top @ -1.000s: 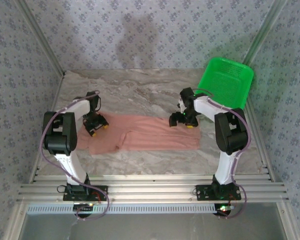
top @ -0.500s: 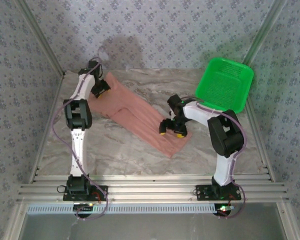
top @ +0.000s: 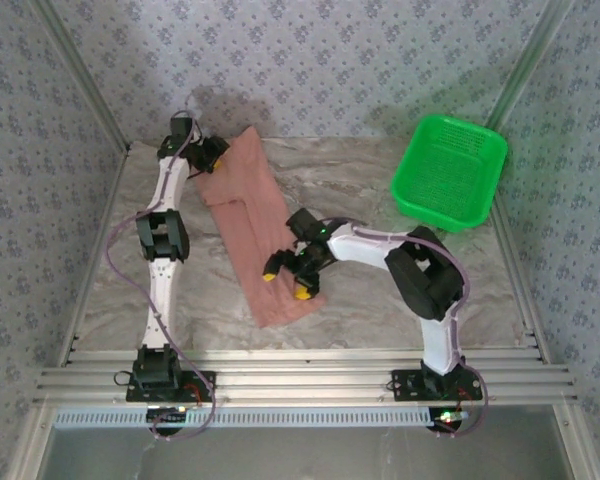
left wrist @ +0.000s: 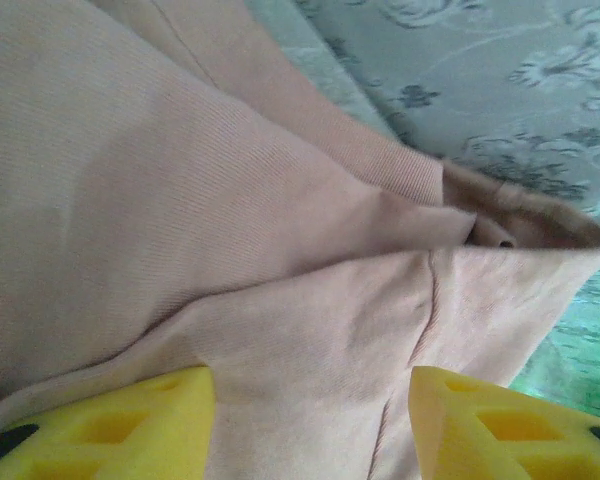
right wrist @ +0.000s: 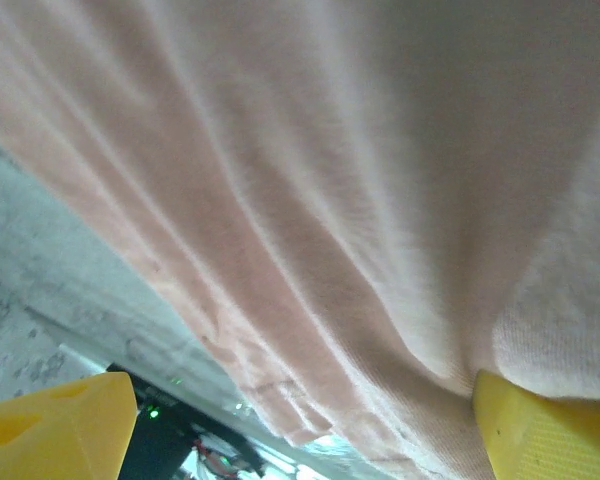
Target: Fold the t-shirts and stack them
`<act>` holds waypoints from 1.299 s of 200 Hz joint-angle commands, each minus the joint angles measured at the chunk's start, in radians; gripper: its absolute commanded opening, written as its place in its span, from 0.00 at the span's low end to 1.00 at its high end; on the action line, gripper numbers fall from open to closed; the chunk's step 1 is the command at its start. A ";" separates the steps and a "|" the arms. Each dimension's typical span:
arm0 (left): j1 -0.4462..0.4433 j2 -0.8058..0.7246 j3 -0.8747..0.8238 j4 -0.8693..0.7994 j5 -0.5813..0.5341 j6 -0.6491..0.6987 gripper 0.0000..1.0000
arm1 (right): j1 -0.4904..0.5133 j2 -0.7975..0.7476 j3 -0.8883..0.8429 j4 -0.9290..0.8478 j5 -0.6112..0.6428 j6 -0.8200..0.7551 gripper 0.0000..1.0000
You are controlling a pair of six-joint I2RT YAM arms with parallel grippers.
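Since the earlier frames the t-shirt (top: 248, 225) has swung from lying across the middle of the marble table (top: 380, 310) to running as a long diagonal strip. Its far end has been carried further into the upper left and its near end drawn toward the lower centre, while the right arm has reached leftward with it. At the upper left of the overhead view, the left arm is stretched out almost straight. The left gripper (top: 212, 157) sits at the far end of the strip, close to the patterned back wall (top: 330, 60). In the left wrist view its yellow fingers (left wrist: 110, 430) stand partway apart with a bunched, seamed edge of the salmon-pink cloth showing between them, and the cloth is lifted against the wallpaper. From there the shirt runs down and to the right, narrow and creased, ending in a squared edge below the centre of the frame. The right gripper (top: 286, 285) rests on that near end, its two yellow tips spread wide across the fabric. From the right wrist, the fingers (right wrist: 60, 425) are far apart at the bottom corners, with rippled pink cloth spanning the gap and the right-hand finger touching it; I cannot tell whether any cloth is pinched. At the upper right, well apart from the shirt, the bright green plastic basket (top: 450, 170) leans against the wall.
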 commanded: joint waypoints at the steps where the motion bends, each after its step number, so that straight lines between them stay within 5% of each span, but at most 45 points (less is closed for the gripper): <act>1: -0.023 0.085 0.000 0.021 0.049 -0.023 0.55 | 0.093 0.078 0.014 0.132 -0.031 0.140 0.90; 34: -0.023 0.030 0.030 -0.039 0.125 0.008 0.65 | 0.162 0.011 0.011 0.116 0.025 0.163 0.91; 75: 0.026 -0.253 0.016 -0.185 0.080 0.064 0.82 | 0.148 -0.205 -0.033 -0.062 0.123 0.069 0.93; 116: 0.052 -0.595 -0.041 -0.558 0.029 0.280 0.82 | 0.063 -0.371 -0.045 -0.277 0.124 -0.164 0.94; 138: 0.043 -0.922 -0.439 -0.582 0.015 0.341 0.81 | 0.036 -0.401 -0.065 -0.376 0.157 -0.327 0.92; 158: 0.057 -1.294 -0.966 -0.418 0.005 0.289 0.81 | 0.022 -0.403 -0.089 -0.317 0.117 -0.403 0.90; 184: 0.026 -1.614 -1.425 -0.402 0.028 0.255 0.79 | 0.026 -0.345 -0.119 -0.229 0.093 -0.449 0.85; 230: -0.082 -1.995 -2.057 -0.371 0.021 0.139 0.70 | 0.080 -0.171 -0.120 -0.094 0.050 -0.433 0.74; 260: -0.100 -2.107 -2.221 -0.406 -0.001 0.132 0.69 | 0.118 -0.107 -0.068 -0.117 0.087 -0.429 0.73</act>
